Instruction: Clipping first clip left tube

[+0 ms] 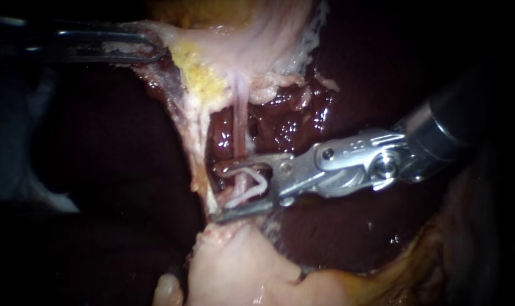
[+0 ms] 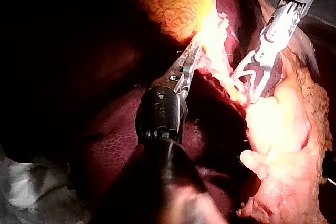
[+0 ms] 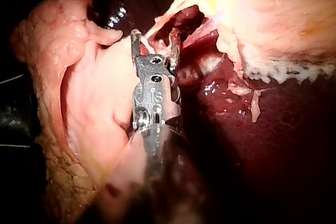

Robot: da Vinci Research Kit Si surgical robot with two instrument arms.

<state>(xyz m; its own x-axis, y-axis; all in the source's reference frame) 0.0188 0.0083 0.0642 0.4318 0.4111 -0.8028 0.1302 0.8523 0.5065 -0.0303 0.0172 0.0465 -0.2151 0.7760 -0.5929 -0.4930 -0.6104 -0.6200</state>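
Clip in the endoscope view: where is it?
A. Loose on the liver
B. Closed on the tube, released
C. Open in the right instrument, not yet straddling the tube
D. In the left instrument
C: the clip sits open in the right instrument with the tube not yet between its arms, while the left instrument holds tissue higher up.

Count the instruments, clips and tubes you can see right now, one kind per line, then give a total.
Instruments: 2, the left instrument with jaws shut on pale tissue, and the right instrument with jaws holding the clip.
Clips: 1, a white clip, still open, not yet astride the tube.
Tubes: 1 plainly seen, the tube.
Total: 4
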